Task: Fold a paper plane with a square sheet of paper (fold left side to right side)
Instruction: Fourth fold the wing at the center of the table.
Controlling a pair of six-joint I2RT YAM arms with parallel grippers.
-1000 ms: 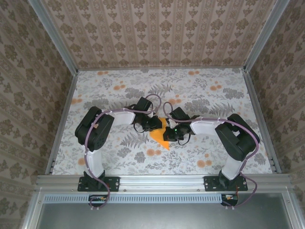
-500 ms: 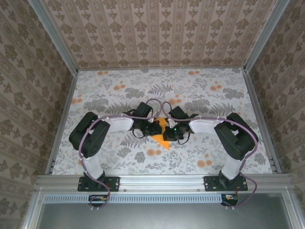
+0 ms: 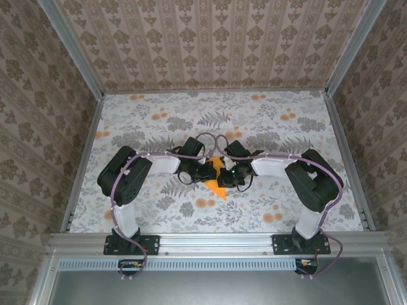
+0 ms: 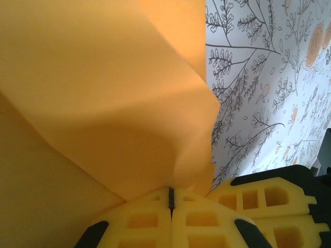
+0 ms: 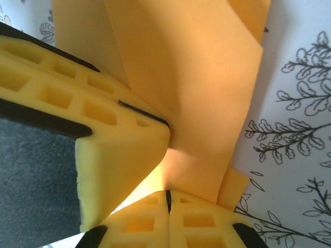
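Left wrist view: the left gripper (image 4: 170, 199) is clenched on the folded orange paper sheet (image 4: 103, 93), which rises toward twelve o'clock. The right gripper (image 5: 168, 199) pinches it too, from its three o'clock side. The sheet sits mid-table on the floral cloth (image 3: 273, 127), tip toward six o'clock.

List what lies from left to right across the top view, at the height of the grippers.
In order: left arm → left gripper → orange paper → right gripper → right arm.

Floral cloth (image 3: 159, 121) on table, damask walls (image 3: 210, 44), alu frame (image 3: 216, 240).
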